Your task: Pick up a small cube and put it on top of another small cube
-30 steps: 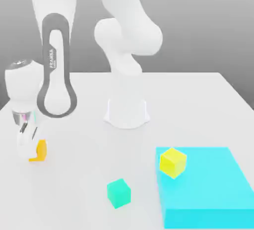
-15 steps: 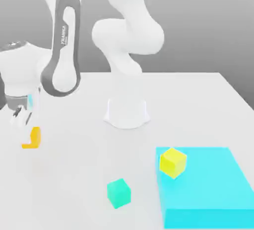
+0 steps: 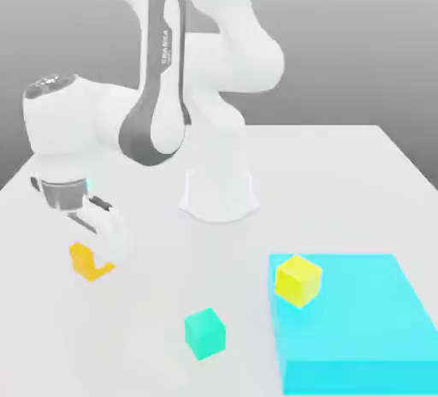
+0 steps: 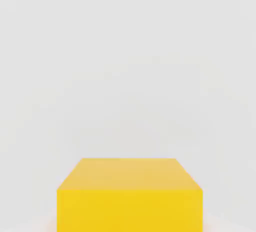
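Your pincer is clamped narrow on the small orange-yellow cube, which hangs between its fingers clear of the white counter, tilted as the exterior view shows it. In the hand view the same cube sits right under the palm, square to the camera, with bare counter beyond it.

So count the pick-up as done: the cube is in hand and off the surface. What is left is the whole carry and the placing. From the pincer, the teal-green cube lies nearest, a fair way off toward the exterior view's right and closer to the camera, resting directly on the counter. The lemon-yellow cube is farther the same way, standing on the cyan slab.

You have yet to bring the held cube over one of these, level it, lower it onto the top face and let go. Nothing is stacked at this point.
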You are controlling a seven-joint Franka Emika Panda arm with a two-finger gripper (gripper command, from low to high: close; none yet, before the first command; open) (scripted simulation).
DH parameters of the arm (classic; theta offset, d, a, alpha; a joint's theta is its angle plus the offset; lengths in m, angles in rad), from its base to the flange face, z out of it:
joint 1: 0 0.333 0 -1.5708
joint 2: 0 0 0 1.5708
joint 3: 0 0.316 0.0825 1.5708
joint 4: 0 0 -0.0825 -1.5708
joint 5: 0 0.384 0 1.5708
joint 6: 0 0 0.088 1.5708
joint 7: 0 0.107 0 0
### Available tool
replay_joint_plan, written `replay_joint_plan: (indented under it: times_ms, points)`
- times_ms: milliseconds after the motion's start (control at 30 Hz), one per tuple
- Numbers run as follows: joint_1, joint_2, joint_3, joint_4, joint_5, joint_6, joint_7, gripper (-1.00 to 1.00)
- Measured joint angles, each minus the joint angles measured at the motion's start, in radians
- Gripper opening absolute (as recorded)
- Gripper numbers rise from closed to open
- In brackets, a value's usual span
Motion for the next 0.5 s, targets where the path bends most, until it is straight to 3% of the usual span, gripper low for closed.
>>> replay_joint_plan:
  times_ms: [500]
  points:
    - [0.272, -0.079, 0.150, 0.054, -0.148, -0.096, -0.672, -1.00]
